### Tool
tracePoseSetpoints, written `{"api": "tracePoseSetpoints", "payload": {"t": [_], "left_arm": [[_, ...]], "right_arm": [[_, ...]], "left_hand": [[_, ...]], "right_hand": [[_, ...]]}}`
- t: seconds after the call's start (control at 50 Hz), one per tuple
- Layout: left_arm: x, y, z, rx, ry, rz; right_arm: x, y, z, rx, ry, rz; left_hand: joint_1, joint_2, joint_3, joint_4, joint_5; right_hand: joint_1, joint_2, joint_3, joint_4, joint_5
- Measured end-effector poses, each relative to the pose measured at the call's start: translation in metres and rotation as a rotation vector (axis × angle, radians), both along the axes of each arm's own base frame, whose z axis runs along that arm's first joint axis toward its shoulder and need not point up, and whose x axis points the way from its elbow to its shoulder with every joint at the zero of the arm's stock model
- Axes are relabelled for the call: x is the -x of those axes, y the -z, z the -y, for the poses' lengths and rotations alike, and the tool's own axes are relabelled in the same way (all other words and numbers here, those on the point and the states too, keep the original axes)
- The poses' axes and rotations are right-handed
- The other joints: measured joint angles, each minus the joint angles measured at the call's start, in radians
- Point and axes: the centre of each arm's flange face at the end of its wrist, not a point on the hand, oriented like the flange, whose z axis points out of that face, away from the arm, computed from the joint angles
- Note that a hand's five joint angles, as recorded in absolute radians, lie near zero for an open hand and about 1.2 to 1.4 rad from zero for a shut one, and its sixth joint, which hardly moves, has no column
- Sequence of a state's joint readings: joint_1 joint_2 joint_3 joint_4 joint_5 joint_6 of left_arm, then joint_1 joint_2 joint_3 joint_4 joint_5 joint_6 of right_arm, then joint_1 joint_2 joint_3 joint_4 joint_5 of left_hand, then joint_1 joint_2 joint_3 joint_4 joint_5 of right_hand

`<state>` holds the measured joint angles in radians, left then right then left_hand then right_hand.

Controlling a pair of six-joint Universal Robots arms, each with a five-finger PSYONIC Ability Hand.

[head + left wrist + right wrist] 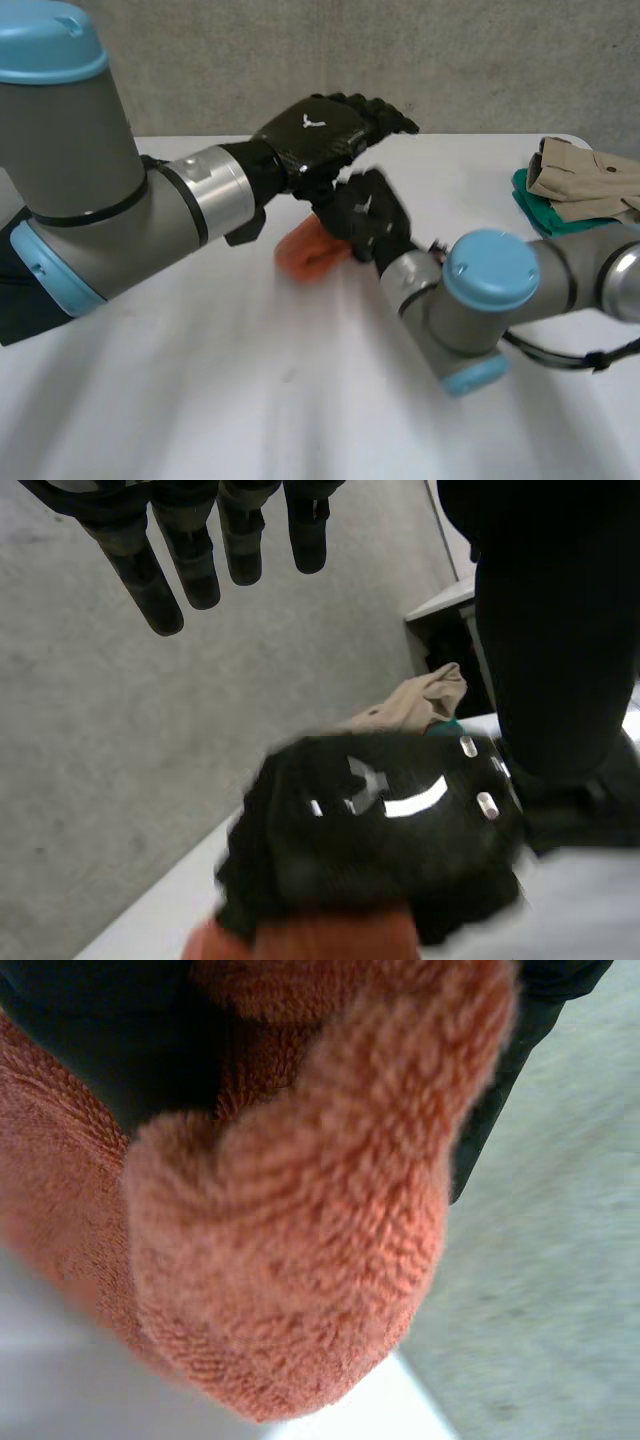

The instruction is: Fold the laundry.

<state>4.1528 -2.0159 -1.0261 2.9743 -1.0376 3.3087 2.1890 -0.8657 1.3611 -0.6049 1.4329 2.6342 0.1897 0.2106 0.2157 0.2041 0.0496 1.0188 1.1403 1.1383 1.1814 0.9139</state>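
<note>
One orange towel (308, 252) is bunched low over the white table (200, 380), a lump with no clear long axis. The right hand (368, 212) clenches it, and the right wrist view shows terry loops bulging from that grasp. The left hand (325, 128) hovers above the towel, its fingers (150, 590) straight and empty. Well right of the towel, one beige garment (585, 172) lies on one green garment (540, 210).

A bare grey concrete wall (480, 60) stands behind the evenly lit white table (180, 400).
</note>
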Motion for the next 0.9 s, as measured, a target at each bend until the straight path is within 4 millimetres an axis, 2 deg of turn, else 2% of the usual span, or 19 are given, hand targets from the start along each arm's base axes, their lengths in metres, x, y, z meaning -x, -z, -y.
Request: {"api": "tracePoseSetpoints", "payload": {"t": [0.08,0.1,0.16,0.18,0.2,0.22,0.26,0.32,0.36,0.38,0.44,0.48,0.52,0.58,0.6,0.68,0.76,0.82,0.9], "left_arm": [[-0.004,-0.011,0.006,0.029,-0.019,-0.021],[-0.005,-0.015,0.007,0.041,-0.024,-0.028],[-0.007,-0.022,0.007,0.059,-0.033,-0.041],[-0.008,-0.026,0.008,0.071,-0.039,-0.048],[-0.008,-0.027,0.008,0.075,-0.041,-0.051],[-0.009,-0.029,0.007,0.082,-0.045,-0.056],[-0.009,-0.031,0.007,0.087,-0.049,-0.059],[-0.009,-0.031,0.006,0.087,-0.049,-0.059],[-0.008,-0.030,0.005,0.086,-0.048,-0.058],[-0.008,-0.029,0.005,0.083,-0.047,-0.057],[-0.007,-0.027,0.003,0.078,-0.044,-0.053],[-0.007,-0.025,0.003,0.072,-0.041,-0.050],[-0.006,-0.024,0.002,0.068,-0.040,-0.047],[-0.006,-0.019,0.002,0.057,-0.039,-0.039],[-0.006,-0.017,0.002,0.052,-0.038,-0.035],[-0.005,-0.012,0.001,0.038,-0.035,-0.027],[-0.003,-0.008,0.000,0.030,-0.031,-0.021],[-0.002,-0.006,-0.002,0.025,-0.026,-0.018],[-0.001,-0.005,-0.004,0.023,-0.020,-0.017]], "right_arm": [[0.012,-0.039,0.035,0.121,0.061,0.094],[0.018,-0.053,0.047,0.165,0.083,0.130],[0.032,-0.079,0.069,0.241,0.122,0.200],[0.046,-0.099,0.086,0.294,0.153,0.253],[0.052,-0.107,0.093,0.314,0.164,0.274],[0.067,-0.122,0.108,0.352,0.191,0.314],[0.088,-0.137,0.126,0.391,0.224,0.354],[0.126,-0.151,0.158,0.434,0.284,0.392],[0.140,-0.152,0.169,0.444,0.304,0.396],[0.160,-0.150,0.185,0.453,0.334,0.396],[0.194,-0.136,0.212,0.446,0.373,0.377],[0.218,-0.116,0.231,0.420,0.390,0.351],[0.234,-0.099,0.242,0.392,0.395,0.328],[0.263,-0.060,0.259,0.323,0.401,0.283],[0.278,-0.041,0.264,0.287,0.404,0.262],[0.315,0.007,0.270,0.185,0.410,0.215],[0.338,0.040,0.266,0.093,0.392,0.185],[0.348,0.048,0.260,0.052,0.374,0.172],[0.355,0.043,0.256,0.040,0.373,0.167]], "left_hand": [[0.000,0.000,0.000,0.000,0.000],[0.000,0.000,0.000,0.000,0.000],[0.000,0.000,0.000,0.000,0.000],[0.000,0.000,0.000,0.000,0.000],[0.000,0.000,0.000,0.000,0.000],[0.000,0.000,0.000,0.000,0.000],[0.000,0.000,0.000,0.000,0.000],[0.000,0.000,0.000,0.000,0.000],[0.000,0.000,0.000,0.000,0.000],[0.000,0.000,0.000,0.000,0.000],[0.000,0.000,0.000,0.000,0.000],[0.000,0.000,0.000,0.000,0.000],[0.000,0.000,0.000,0.000,0.000],[0.000,0.000,0.000,0.000,0.000],[0.000,0.000,0.000,0.000,0.000],[0.000,0.000,0.000,0.000,0.000],[0.000,0.000,0.000,0.000,0.000],[0.000,0.000,0.000,0.000,0.000],[0.000,0.000,0.000,0.000,0.000]], "right_hand": [[0.000,0.000,0.000,0.008,0.000],[0.000,0.000,0.003,0.011,0.000],[0.000,0.000,0.006,0.013,0.007],[0.000,0.000,0.006,0.015,0.009],[0.000,0.000,0.006,0.015,0.009],[0.000,0.000,0.006,0.015,0.010],[0.000,0.000,0.006,0.015,0.013],[0.000,0.000,0.006,0.015,0.013],[0.000,0.000,0.006,0.015,0.013],[0.000,0.000,0.006,0.015,0.013],[0.000,0.000,0.007,0.015,0.013],[0.000,0.000,0.006,0.016,0.013],[0.000,0.000,0.006,0.016,0.013],[0.000,0.000,0.007,0.016,0.013],[0.000,0.000,0.006,0.016,0.013],[0.000,0.000,0.006,0.016,0.013],[0.000,0.000,0.006,0.016,0.030],[0.000,0.000,0.010,0.017,0.038],[-0.003,-0.014,-0.004,-0.025,0.027]]}}
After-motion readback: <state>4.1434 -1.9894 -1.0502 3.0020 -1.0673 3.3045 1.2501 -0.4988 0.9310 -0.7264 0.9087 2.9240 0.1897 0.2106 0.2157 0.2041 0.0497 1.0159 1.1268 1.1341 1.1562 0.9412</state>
